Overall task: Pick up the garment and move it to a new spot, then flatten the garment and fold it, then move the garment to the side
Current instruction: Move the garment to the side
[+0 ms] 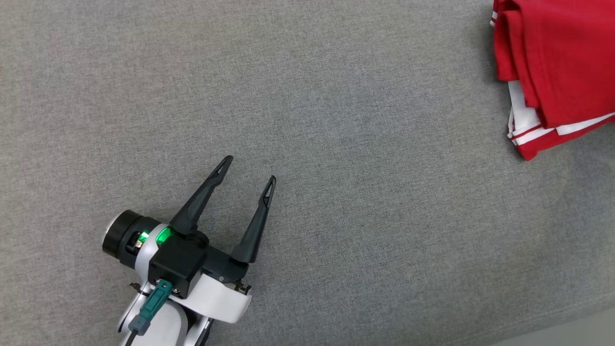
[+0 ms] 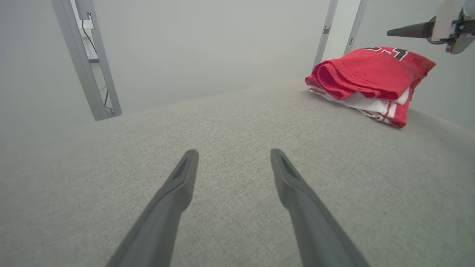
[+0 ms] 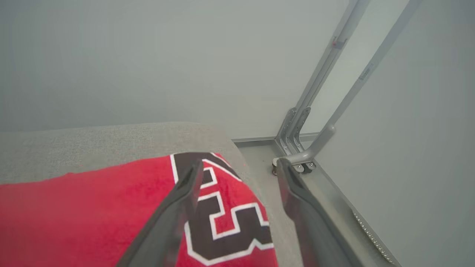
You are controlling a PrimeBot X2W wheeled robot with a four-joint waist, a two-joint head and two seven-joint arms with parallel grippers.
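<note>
The garment is a red jersey with white trim, folded into a stack at the far right of the grey fabric surface. In the left wrist view the garment lies ahead to the right. My left gripper rests open at the lower left, far from it, nothing between its fingers. My right gripper hovers open above the garment, over its black and white number print near the surface's edge. The right gripper also shows at the top right of the left wrist view.
The grey surface ends just right of the garment, with floor below. Grey metal frame posts stand beyond that edge, and another post stands at the far left. Pale walls close in behind.
</note>
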